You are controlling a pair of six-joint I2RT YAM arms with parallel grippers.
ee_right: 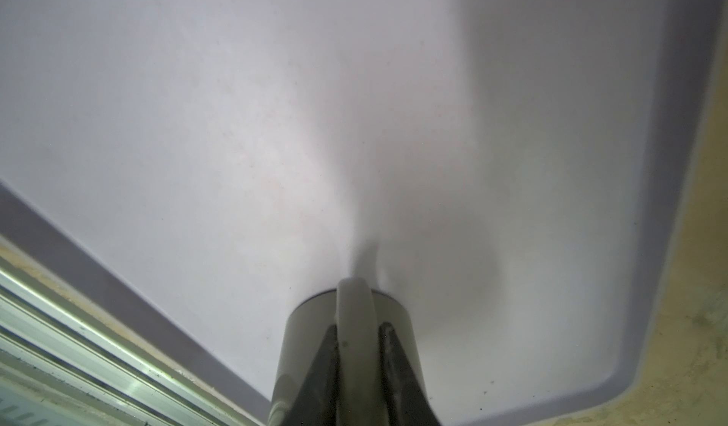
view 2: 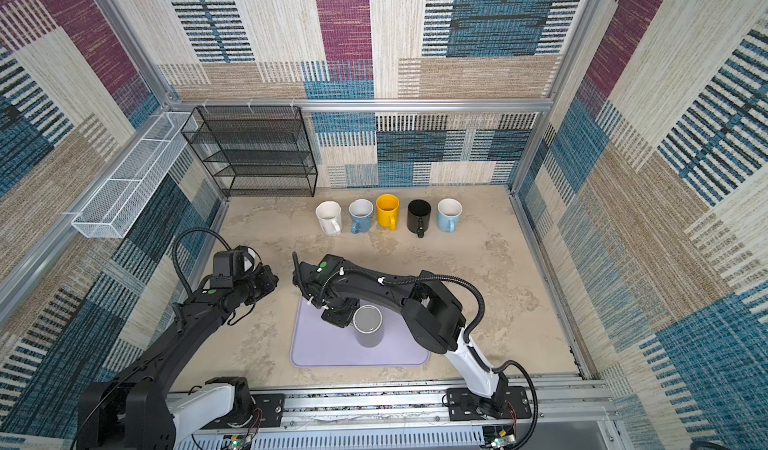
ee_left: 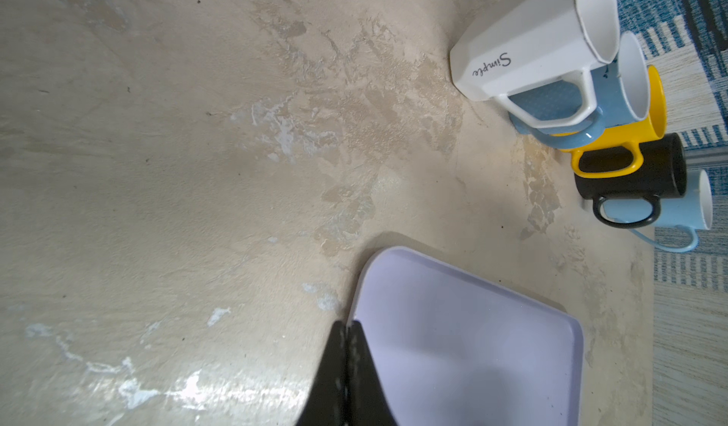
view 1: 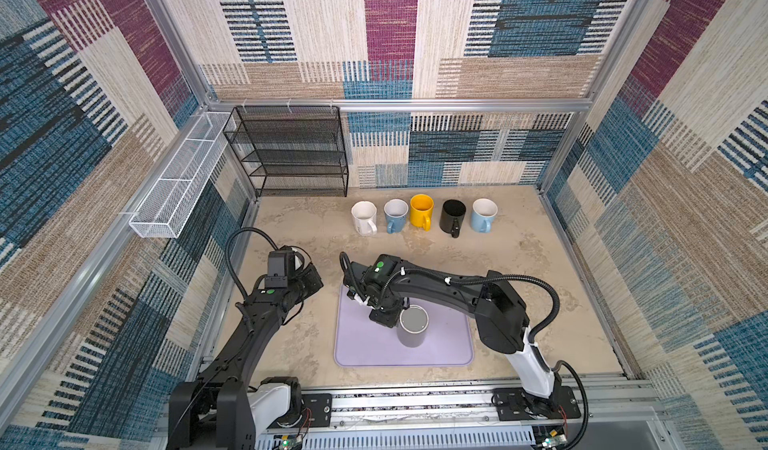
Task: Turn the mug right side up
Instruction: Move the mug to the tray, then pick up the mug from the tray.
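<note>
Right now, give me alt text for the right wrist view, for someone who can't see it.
Black fingers of the right gripper sit close on either side of the handle of a grey mug, which stands on a lilac mat. Beige table shows past the mat's rim, with a metal rail at one corner.

The walls (view 1: 390, 32) close in on three sides, a patchwork of woven blocks in plum, blue, tan and cream stripes. Aluminium framing (view 1: 399, 104) runs along the corners and across the back. A black mesh shelf rack (view 1: 291, 152) stands in the far left corner, several tiers high. Beside it a long white mesh basket (view 1: 178, 186) hangs on the left wall. Down below lies the tabletop (view 1: 519, 269), beige and mottled, and in the left wrist view it shows pale scuffs and a soft glare (ee_left: 189, 388). A metal rail (view 1: 415, 402) lines the near edge.
</note>
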